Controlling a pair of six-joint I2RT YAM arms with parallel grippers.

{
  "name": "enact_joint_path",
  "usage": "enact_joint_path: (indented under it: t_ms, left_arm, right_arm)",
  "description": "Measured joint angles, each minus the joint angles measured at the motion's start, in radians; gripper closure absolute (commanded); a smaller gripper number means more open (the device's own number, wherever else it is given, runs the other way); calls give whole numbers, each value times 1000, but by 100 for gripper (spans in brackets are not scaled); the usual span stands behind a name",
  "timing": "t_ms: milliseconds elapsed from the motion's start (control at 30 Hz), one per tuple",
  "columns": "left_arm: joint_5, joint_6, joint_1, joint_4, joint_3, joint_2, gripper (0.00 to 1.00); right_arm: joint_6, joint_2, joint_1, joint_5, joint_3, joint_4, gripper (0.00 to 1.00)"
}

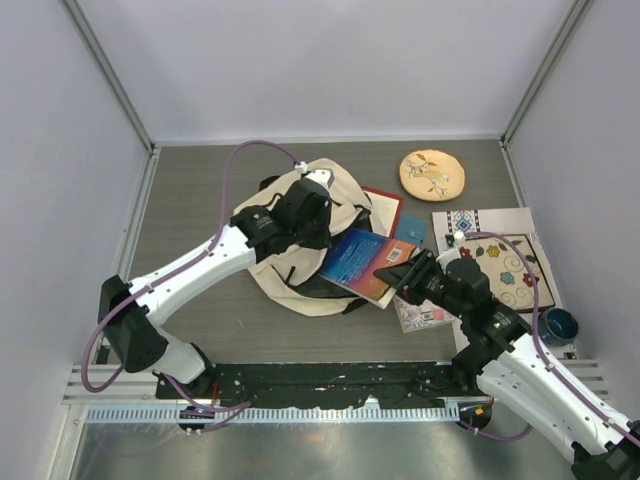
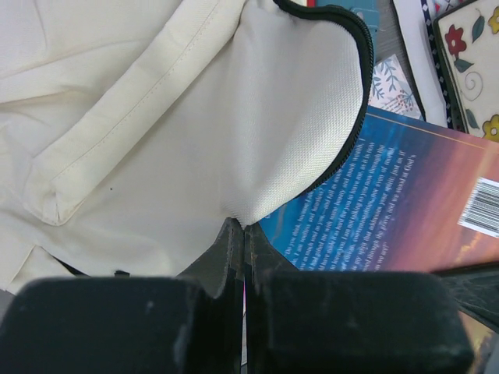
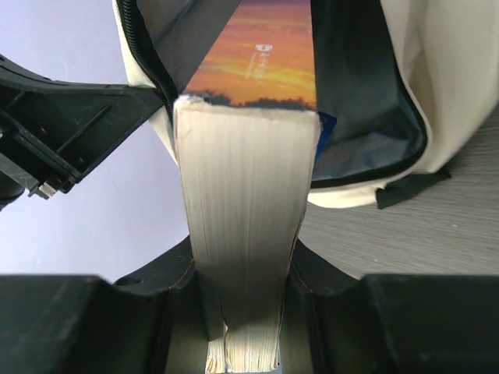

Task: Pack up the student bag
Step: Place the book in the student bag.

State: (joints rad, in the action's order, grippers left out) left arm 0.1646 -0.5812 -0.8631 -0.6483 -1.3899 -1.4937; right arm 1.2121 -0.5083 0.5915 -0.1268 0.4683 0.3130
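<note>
Now my left gripper is clenched on the zipper edge of the student bag. My right gripper clasps the book — its far end is in the bag's mouth.

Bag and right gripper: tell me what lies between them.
The blue book, clamped in the right gripper, spans that stretch, its far end at the mouth of the bag; the top view shows it.

book partly inside student bag, mat right, disc behind mat
</note>
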Motion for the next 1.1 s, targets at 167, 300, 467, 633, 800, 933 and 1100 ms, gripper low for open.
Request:
enact_joint_path:
  t_ms: [167,300,467,633,800,933,1100]
  left_arm:
    - [-1,-18,0,-9,-8,23,100]
    - [0,-24,0,-8,-13,38,100]
    - [0,-38,0,-9,-13,60,100]
    - [1,-48,0,-9,-13,76,100]
    - [18,-66,0,-13,-21,78,100]
    - [21,-70,0,-15,-24,78,100]
    - [7,-76,0,-15,-26,87,100]
  right_arm:
    - [51,-88,0,-24,-34,-162,99]
    - [90,-188,0,-36,-53,-297,99]
    - [133,-294,0,-39,-86,-435,99]
    - [146,-391,13,-37,-87,-519,99]
    - [145,-451,73,-22,-84,-583,99]
    - [143,-481,163,12,-83,-620,99]
    - [145,-536,197,63,-116,-780,99]
